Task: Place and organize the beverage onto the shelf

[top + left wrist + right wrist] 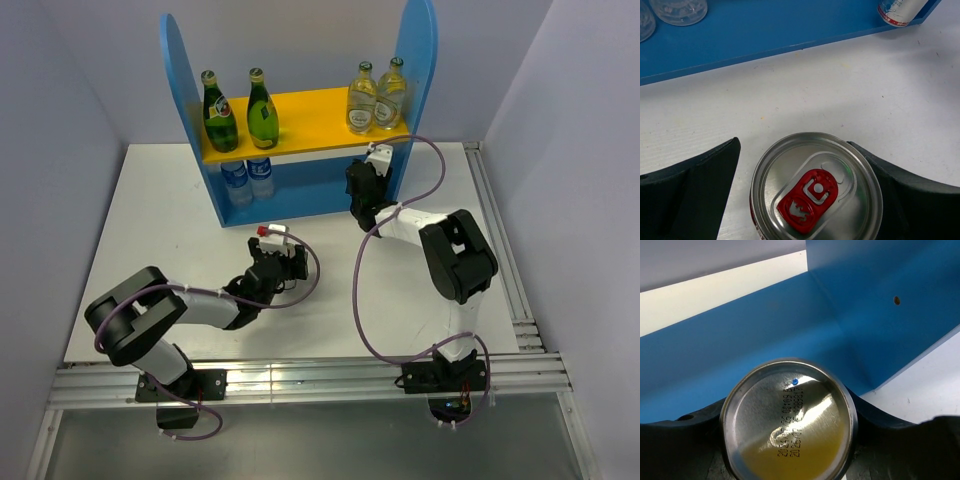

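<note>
The shelf (310, 108) stands at the back. Two dark green bottles (218, 112) stand on the left of its yellow board and two clear yellowish bottles (375, 98) on the right. My left gripper (272, 262) is low over the table in front of the shelf. It is open around an upright silver can with a red tab (816, 192): the right finger touches it and the left finger stands apart. My right gripper (362, 195) is at the lower level's right part, shut on a can whose silver bottom (789, 426) faces the camera.
Two small clear bottles with blue labels (247, 178) stand on the lower level's left part. The shelf's blue side panel (415, 60) is close to my right gripper. A metal rail (500, 250) runs along the table's right edge, and walls close in on three sides.
</note>
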